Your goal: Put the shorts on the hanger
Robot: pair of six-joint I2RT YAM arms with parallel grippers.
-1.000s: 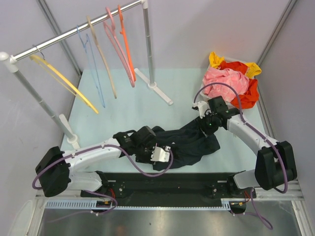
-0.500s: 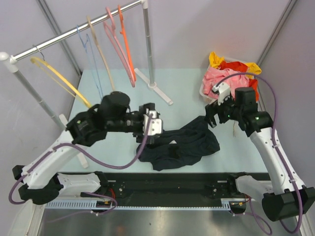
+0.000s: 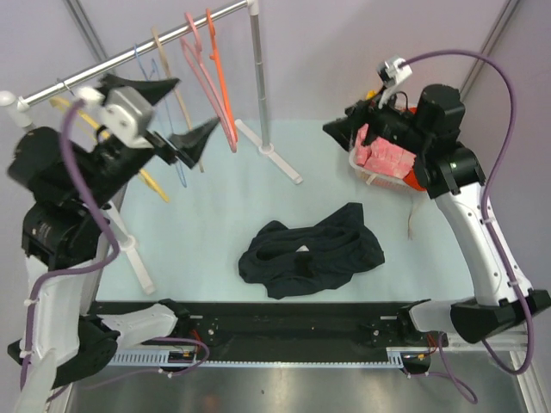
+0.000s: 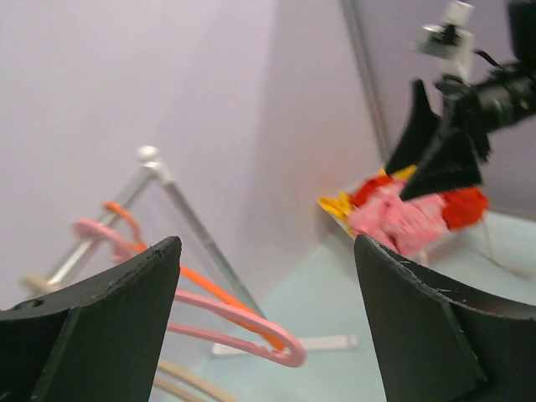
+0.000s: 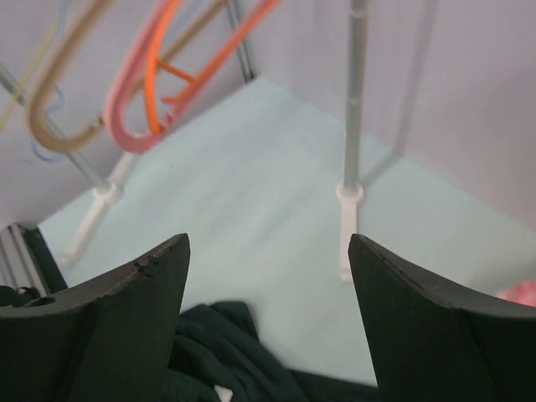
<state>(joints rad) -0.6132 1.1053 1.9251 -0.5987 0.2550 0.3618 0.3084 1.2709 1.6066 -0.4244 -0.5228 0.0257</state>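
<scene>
- The shorts lie in a crumpled dark heap on the bench, towards its near edge, with neither arm touching them.
- The hanger hangs by its hook on the rail at the far left, just beside an orange hanger and among several others.
- The left tool is high up near the rail, spread wide and holding nothing.
- The right tool is up by the pile of clothes at the far right, also wide open and empty.
- The shorts look light, soft and limp. They will likely sag and fold wherever they are not held.
- The best hold is probably the waistband, one tool at each side. In this heap I cannot tell where the waistband runs.
- The hanger looks thin and light, so it may swing or slip along the rail when nudged.
- There is open bench between the shorts and the rail's posts. The closely hung neighbours leave little room around the hanger.
</scene>
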